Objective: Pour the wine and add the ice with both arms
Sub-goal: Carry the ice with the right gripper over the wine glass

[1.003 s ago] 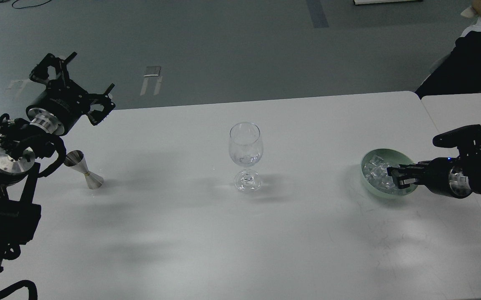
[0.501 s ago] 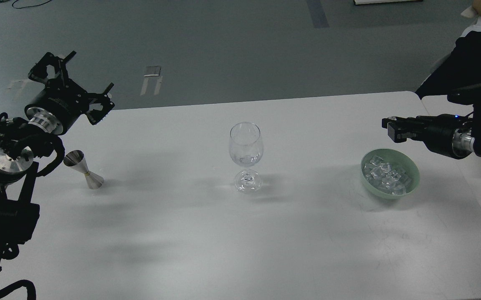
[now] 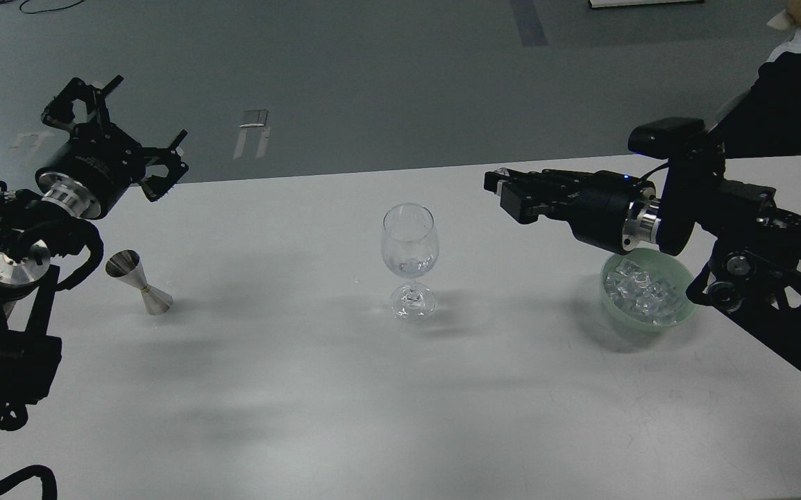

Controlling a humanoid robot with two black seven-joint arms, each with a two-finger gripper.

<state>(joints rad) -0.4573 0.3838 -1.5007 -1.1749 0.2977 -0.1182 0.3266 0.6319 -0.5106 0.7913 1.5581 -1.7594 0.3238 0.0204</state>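
While the wine glass [image 3: 409, 260] stands mid-bench [image 3: 303, 389], the right gripper [image 3: 504, 189] hovers between it and the ice [image 3: 640, 292] bowl [image 3: 678, 318], jaws together; left gripper [image 3: 126, 121] jaws apart.

Dim, even overhead light casts soft shadows on the white table [image 3: 317, 389]; focus seems slightly soft.

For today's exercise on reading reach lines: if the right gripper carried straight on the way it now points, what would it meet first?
The right gripper points left, level with the rim of the wine glass. The glass looks first in line, though depth is unclear and the gripper might pass above or behind it.
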